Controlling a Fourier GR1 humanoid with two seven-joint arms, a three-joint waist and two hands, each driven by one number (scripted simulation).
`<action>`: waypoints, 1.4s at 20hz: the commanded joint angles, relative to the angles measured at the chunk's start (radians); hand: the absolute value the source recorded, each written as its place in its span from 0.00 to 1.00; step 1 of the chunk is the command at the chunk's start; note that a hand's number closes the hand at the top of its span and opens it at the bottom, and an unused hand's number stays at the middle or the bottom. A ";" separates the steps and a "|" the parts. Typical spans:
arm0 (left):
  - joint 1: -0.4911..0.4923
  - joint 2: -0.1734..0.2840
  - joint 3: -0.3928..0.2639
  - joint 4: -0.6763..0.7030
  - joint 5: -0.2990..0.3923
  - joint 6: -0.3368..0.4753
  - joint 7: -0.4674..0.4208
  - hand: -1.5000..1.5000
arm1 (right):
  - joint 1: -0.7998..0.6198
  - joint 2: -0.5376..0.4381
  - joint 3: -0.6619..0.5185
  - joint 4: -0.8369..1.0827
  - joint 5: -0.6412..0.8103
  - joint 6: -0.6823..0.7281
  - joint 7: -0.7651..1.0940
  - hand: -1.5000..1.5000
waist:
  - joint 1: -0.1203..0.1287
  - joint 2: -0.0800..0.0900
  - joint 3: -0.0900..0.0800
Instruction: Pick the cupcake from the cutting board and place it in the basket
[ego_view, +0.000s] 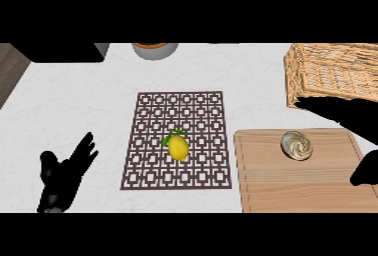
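Taking the cutting board (295, 192) as the landmark: far to its left, near the bench's (74, 110) front edge, the left hand (65, 172) rests with its fingers straight and up, holding nothing. Between that hand and the board lies a patterned mat (181, 140) with a lemon (178, 147) on it, just left of the board's edge. On the board itself, toward the middle of its back part, sits the cupcake (296, 145), seen from above as a pale swirl in a round case. The right hand (347, 117) shows as a dark shape over the board's back right corner and right edge; whether it is open or curled I cannot tell. The cupcake lies just left of and in front of it, so this hand is by far the nearer. Behind the board, past its back right corner, stands the basket (332, 75).
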 joint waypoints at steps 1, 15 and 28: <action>0.025 0.004 0.002 0.102 -0.001 -0.036 0.018 0.50 | 0.014 0.007 -0.014 0.041 0.037 -0.018 -0.076 0.00 | -0.003 0.011 -0.014; 0.044 -0.038 -0.002 0.044 -0.041 -0.020 0.045 0.50 | 0.003 0.139 0.015 0.161 0.184 -0.101 -0.133 0.00 | 0.000 0.009 -0.014; 0.012 -0.036 0.037 0.052 -0.044 -0.041 0.087 0.50 | -0.021 0.198 0.087 0.311 0.367 -0.136 -0.145 0.00 | 0.001 0.011 -0.014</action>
